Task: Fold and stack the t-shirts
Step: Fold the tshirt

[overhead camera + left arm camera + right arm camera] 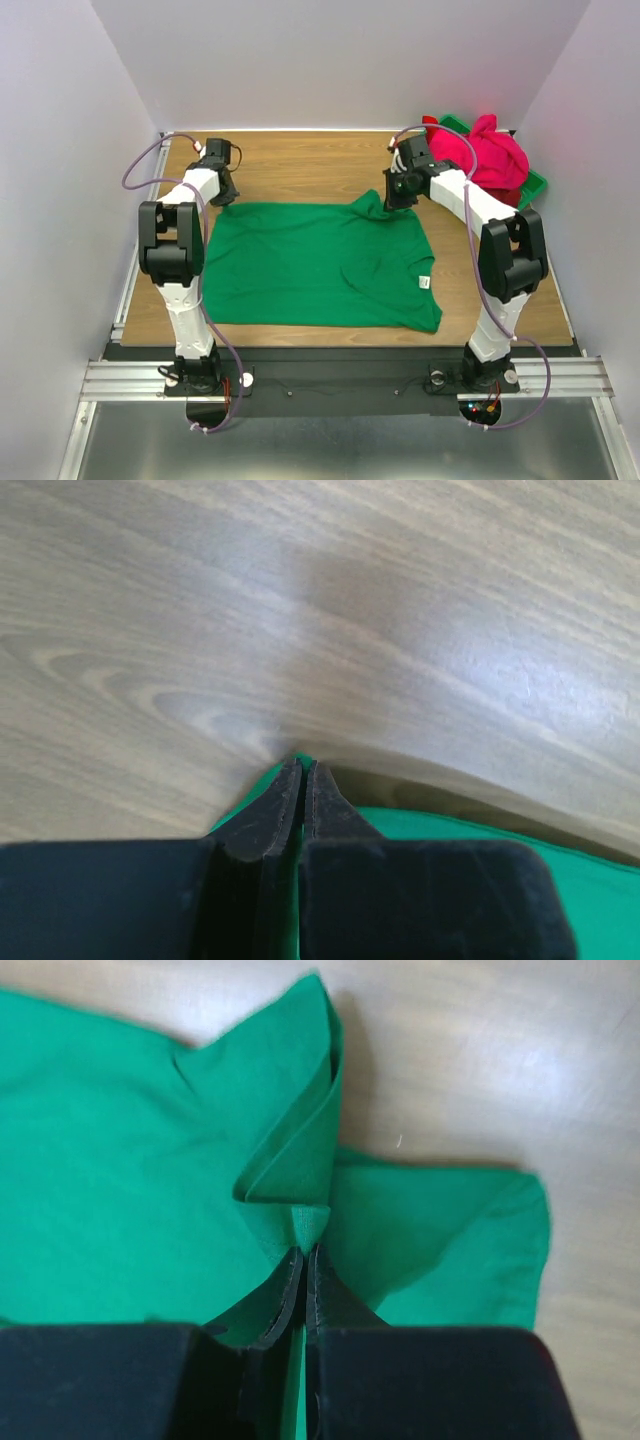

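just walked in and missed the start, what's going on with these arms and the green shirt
Two robot arms are handling the green t-shirt, which lies spread mostly flat on the wooden table. The left gripper is shut on its far left corner. The right gripper is shut on a raised pinch of cloth at its far right edge. A pink t-shirt sits heaped in the green bin. No folded stack shows yet.

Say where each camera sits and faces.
Top: high at the near edge, looking down on table, green shirt, left arm, right arm.
Left wrist: looks past the shut left hand at shirt corner and table.
Right wrist: looks past the right hand, pinching a shirt fold.
All three share the green shirt.
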Action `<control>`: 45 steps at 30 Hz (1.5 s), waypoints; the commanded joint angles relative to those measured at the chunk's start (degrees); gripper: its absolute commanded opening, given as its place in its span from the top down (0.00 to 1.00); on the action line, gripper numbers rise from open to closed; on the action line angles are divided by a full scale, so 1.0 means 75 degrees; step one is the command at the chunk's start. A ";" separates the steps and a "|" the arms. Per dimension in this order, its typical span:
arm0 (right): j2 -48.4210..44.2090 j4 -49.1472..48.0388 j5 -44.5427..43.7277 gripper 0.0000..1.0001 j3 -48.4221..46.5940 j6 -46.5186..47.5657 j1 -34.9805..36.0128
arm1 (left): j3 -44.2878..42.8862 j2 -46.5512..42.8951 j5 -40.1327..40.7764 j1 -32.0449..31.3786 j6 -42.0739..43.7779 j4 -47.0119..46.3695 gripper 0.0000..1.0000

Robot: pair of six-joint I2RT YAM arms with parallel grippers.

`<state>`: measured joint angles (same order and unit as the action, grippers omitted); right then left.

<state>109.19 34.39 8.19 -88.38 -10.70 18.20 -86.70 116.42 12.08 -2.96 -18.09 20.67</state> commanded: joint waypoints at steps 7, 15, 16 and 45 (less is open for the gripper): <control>-0.1585 -0.0016 -0.0013 1.00 0.1236 -0.0565 0.0538 | 0.0906 -0.1471 0.0323 0.0032 0.0513 -0.0318 1.00; -0.2452 0.0429 -0.0318 1.00 0.1939 -0.1198 0.0949 | 0.1926 -0.2233 0.0569 0.0032 0.0665 -0.0412 1.00; -0.2615 0.0488 -0.0353 1.00 0.2021 -0.1245 0.0972 | 0.2019 -0.2373 0.0581 0.0032 0.0677 -0.0446 1.00; -0.3894 0.2352 -0.0822 1.00 0.2924 -0.2066 0.1113 | 0.3368 -0.3874 0.0945 0.0032 0.0431 0.0092 1.00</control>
<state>82.39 50.06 2.96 -66.48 -25.50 25.91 -62.83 91.83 17.23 -2.98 -14.26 19.79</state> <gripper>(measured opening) 0.059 0.102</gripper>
